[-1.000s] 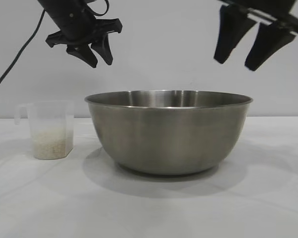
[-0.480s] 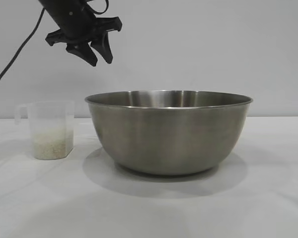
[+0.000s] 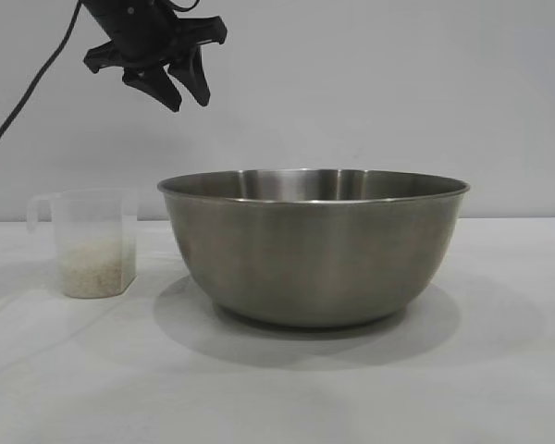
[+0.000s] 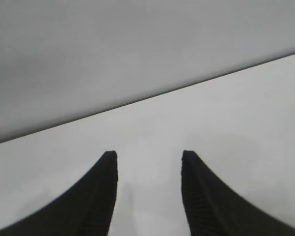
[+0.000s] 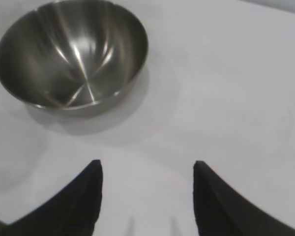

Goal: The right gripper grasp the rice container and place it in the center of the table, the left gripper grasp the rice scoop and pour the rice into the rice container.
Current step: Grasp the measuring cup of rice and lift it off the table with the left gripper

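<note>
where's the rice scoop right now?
In the exterior view the rice scoop stands upright on the table at the left, just beside the steel bowl without touching it, below the left gripper.

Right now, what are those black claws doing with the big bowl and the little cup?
Nothing is being held. The steel mixing bowl sits empty in the middle of the table. The plastic measuring cup with rice in it stands beside it, untouched. The left gripper hangs open high above the cup. The right gripper is open too, away from the bowl.
</note>
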Controlling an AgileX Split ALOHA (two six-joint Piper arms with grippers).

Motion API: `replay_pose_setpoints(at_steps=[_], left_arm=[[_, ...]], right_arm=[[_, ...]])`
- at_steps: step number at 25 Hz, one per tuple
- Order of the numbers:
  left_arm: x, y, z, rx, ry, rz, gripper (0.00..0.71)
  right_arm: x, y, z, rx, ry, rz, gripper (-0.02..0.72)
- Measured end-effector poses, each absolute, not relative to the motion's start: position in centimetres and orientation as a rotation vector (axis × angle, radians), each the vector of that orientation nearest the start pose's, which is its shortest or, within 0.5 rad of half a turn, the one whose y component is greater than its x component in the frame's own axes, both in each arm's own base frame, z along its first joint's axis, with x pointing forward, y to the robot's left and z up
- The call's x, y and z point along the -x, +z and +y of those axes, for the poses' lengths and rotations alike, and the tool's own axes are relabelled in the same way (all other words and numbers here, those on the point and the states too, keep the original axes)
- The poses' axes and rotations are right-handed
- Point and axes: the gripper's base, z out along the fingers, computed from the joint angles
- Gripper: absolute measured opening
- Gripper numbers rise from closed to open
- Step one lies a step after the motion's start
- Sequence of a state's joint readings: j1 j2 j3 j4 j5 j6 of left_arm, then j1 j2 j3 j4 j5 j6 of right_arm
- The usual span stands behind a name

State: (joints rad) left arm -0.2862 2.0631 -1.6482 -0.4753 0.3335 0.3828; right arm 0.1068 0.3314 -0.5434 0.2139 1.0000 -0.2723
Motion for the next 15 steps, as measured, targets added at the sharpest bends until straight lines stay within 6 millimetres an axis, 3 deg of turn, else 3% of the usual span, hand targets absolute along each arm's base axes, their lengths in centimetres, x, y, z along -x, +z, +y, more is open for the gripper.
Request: replay_pose_setpoints(at_steps=[8, 15], left_arm=[[-45.9, 24.3, -15.0, -0.331, -0.371, 2.198, 0.261], [-45.9, 24.5, -15.0, -0.332, -0.372, 2.197, 0.261]], right_arm=[[-2.6, 27.5, 1.9, 0.37, 0.158, 2.282, 0.395], [-0.3, 27.2, 1.6, 0.213, 0.12, 2.202, 0.395]])
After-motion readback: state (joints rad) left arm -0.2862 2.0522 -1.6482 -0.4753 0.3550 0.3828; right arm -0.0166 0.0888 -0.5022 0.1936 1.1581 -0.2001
